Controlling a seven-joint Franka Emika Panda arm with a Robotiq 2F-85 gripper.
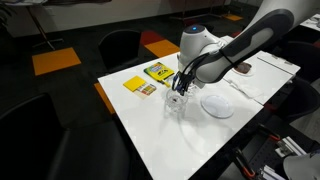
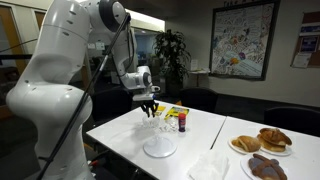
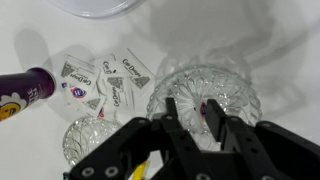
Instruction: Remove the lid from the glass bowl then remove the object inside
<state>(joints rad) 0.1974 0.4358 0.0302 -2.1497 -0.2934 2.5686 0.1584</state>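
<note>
The glass bowl [image 3: 205, 88] is small, round and of clear cut glass, and it stands uncovered on the white table. It shows in both exterior views [image 1: 176, 103] [image 2: 150, 119]. A small red object [image 3: 203, 107] lies inside it. My gripper [image 3: 193, 115] is open, directly above the bowl, with its fingertips still above it on either side of the red object, which is close to the right finger. The gripper also shows in both exterior views [image 1: 179, 86] [image 2: 148, 103].
A white round disc [image 1: 217, 105] [image 2: 160, 149] lies on the table beside the bowl. A smaller cut-glass piece [image 3: 84, 138], paper sachets [image 3: 110, 82] and a purple cylinder [image 3: 25, 90] lie close by. Yellow packets [image 1: 140, 86] lie further off. Plates of pastries [image 2: 262, 141] are near a table edge.
</note>
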